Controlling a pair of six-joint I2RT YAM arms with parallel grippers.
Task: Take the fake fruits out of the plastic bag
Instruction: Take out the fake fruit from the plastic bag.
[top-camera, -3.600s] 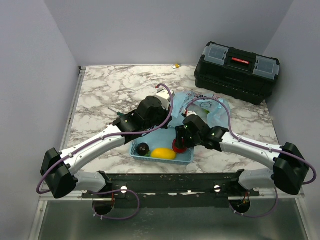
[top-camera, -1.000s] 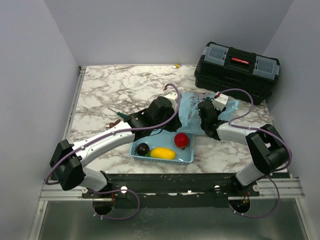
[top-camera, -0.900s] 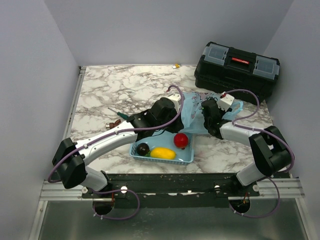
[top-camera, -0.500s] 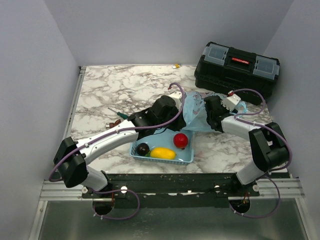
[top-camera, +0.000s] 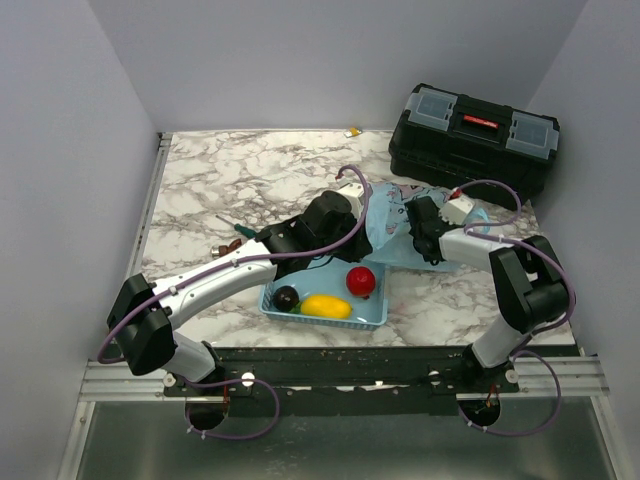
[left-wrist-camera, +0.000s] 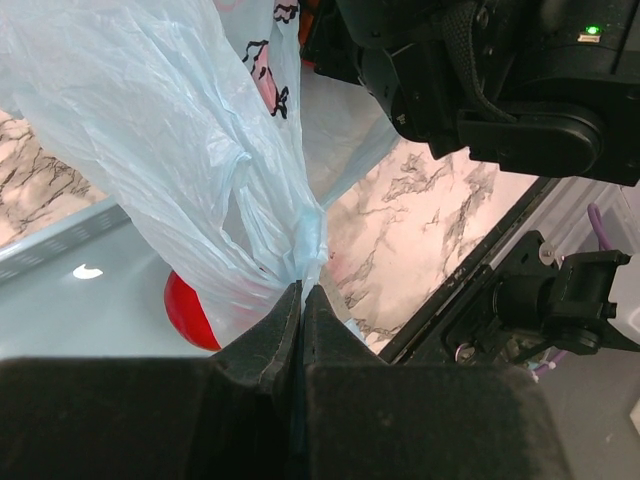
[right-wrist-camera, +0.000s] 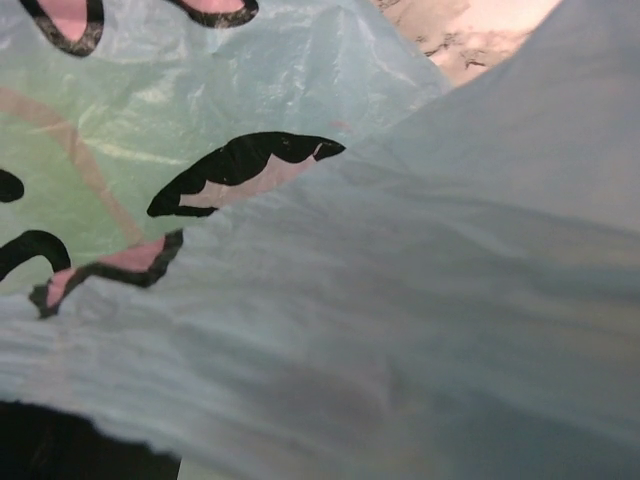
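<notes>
**Bag pinched over fruit basket on marble counter**

The left hand (left-wrist-camera: 302, 295) has its fingers pressed together on a gathered fold of the plastic bag (left-wrist-camera: 180, 150), the thin light-blue film with its pink-and-dark print held up just behind the light-blue basket (top-camera: 375, 315). The right hand (top-camera: 415, 225) is pushed against the bag's far side. Its own camera sees only film with a green shape (right-wrist-camera: 100, 150) showing through, but its fingers are spread. In the basket lie a red apple (top-camera: 361, 281), a yellow oblong fruit (top-camera: 326, 306) and a dark plum (top-camera: 287, 297). A black toolbox (top-camera: 475, 140) sits at the counter's (top-camera: 230, 180) far right corner.
</notes>
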